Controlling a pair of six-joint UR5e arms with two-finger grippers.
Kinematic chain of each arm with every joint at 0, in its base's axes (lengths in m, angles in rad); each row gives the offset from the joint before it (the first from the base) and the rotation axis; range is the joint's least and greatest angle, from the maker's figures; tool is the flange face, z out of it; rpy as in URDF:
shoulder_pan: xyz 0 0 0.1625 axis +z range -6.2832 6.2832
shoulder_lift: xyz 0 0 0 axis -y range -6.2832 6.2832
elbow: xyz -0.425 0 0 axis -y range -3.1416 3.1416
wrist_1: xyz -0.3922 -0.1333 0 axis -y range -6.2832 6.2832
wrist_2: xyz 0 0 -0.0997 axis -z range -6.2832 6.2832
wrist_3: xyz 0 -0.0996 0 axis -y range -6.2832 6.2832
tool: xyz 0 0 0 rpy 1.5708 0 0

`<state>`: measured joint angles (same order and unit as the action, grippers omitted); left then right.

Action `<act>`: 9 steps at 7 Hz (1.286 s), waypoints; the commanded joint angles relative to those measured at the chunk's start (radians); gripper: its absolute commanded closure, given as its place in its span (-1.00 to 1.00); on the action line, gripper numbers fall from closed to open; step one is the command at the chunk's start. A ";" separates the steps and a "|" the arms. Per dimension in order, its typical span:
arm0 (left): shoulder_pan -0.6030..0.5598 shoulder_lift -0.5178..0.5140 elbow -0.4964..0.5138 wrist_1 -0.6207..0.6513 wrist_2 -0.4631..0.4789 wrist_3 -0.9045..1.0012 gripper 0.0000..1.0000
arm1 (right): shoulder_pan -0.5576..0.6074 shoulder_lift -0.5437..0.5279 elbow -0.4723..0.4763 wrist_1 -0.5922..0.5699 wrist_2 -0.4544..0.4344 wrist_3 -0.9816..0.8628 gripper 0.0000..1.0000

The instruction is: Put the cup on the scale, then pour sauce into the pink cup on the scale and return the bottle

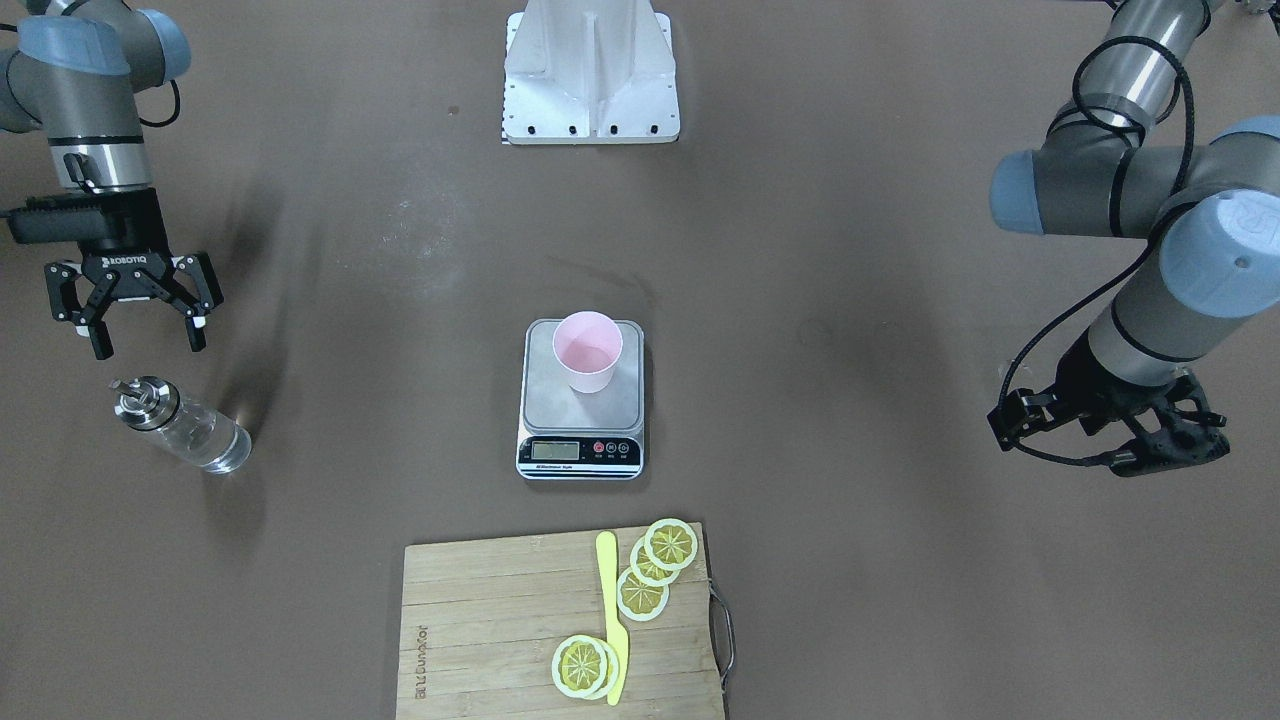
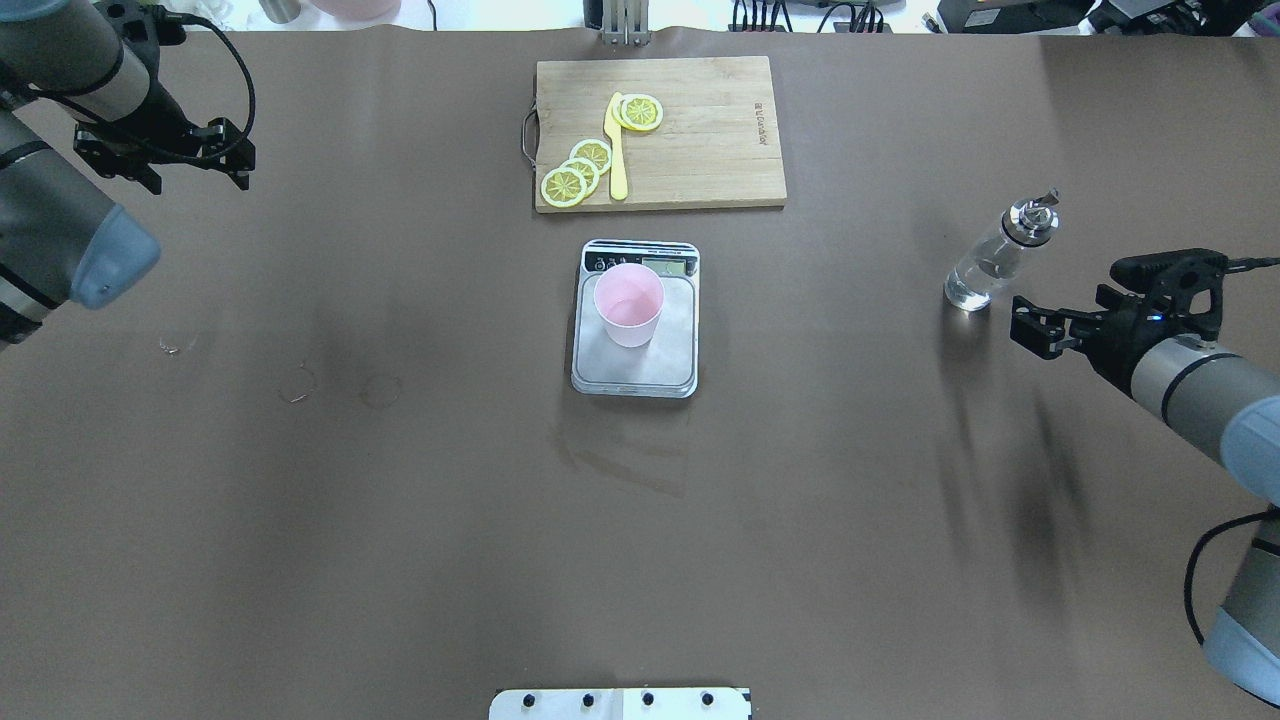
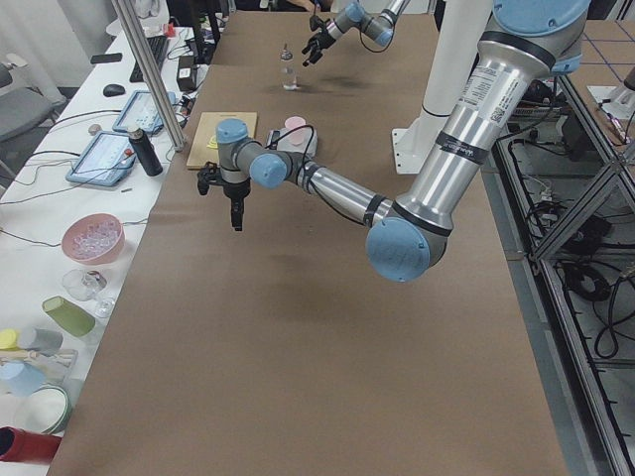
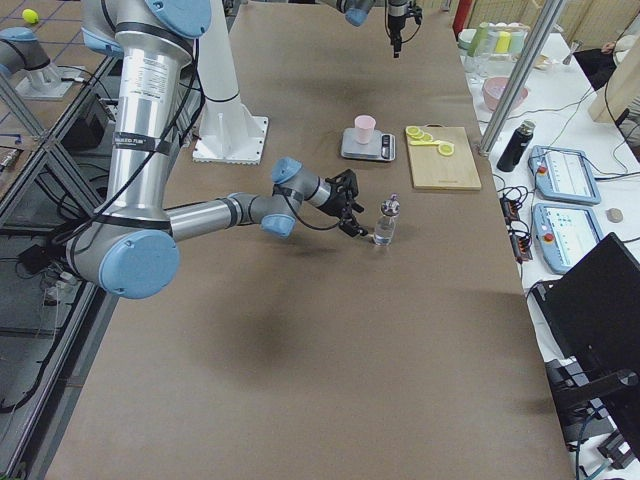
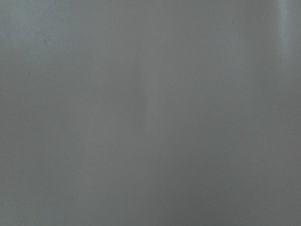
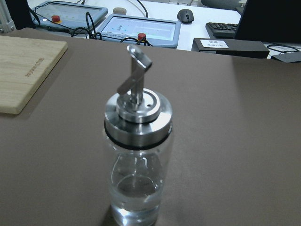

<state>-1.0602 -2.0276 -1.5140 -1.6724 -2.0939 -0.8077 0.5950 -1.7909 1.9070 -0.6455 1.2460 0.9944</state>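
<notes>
The pink cup (image 1: pixel 587 350) stands upright on the grey platform of the scale (image 1: pixel 560 405) at mid-table; it also shows in the overhead view (image 2: pixel 628 305). The clear glass bottle (image 1: pixel 180 425) with a metal pour spout stands upright on the table, and a little clear sauce (image 6: pixel 136 200) lies at its bottom. My right gripper (image 1: pixel 135 335) is open and empty, level with the bottle and just short of it on the robot's side, with the bottle (image 6: pixel 137 141) centred in its wrist view. My left gripper (image 1: pixel 1160 450) hangs open and empty over bare table at the far left side.
A wooden cutting board (image 1: pixel 500 620) with lemon slices (image 1: pixel 655 565) and a yellow knife (image 1: pixel 610 620) lies beyond the scale on the operators' side. The white robot base plate (image 1: pixel 590 100) is at the table's robot edge. Tablets (image 6: pixel 141 30) lie off the table's end.
</notes>
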 commanded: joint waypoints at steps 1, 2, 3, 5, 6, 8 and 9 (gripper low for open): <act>-0.001 0.000 0.000 -0.001 0.000 0.001 -0.97 | 0.008 -0.093 0.150 -0.084 0.081 -0.002 -1.00; 0.000 0.000 0.000 -0.001 0.000 0.001 -0.97 | 0.081 -0.088 0.214 -0.173 0.199 -0.019 -1.00; 0.000 -0.002 0.000 0.000 0.000 -0.001 -0.97 | 0.248 -0.047 0.249 -0.275 0.428 -0.104 -1.00; 0.000 -0.006 0.000 -0.001 0.000 0.001 -0.97 | 0.478 0.034 0.239 -0.473 0.696 -0.321 -1.00; -0.006 -0.006 0.000 -0.001 0.000 0.002 -0.97 | 0.576 0.147 0.216 -0.678 0.818 -0.424 -1.00; -0.059 -0.006 0.006 -0.003 -0.002 0.004 -0.97 | 0.632 0.249 0.210 -1.109 0.842 -0.637 -1.00; -0.105 -0.006 0.030 0.003 -0.011 0.104 -0.97 | 0.690 0.284 0.131 -1.228 0.849 -0.793 -1.00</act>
<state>-1.1183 -2.0340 -1.5043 -1.6737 -2.0973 -0.7809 1.2276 -1.5579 2.1017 -1.6805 2.0835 0.3767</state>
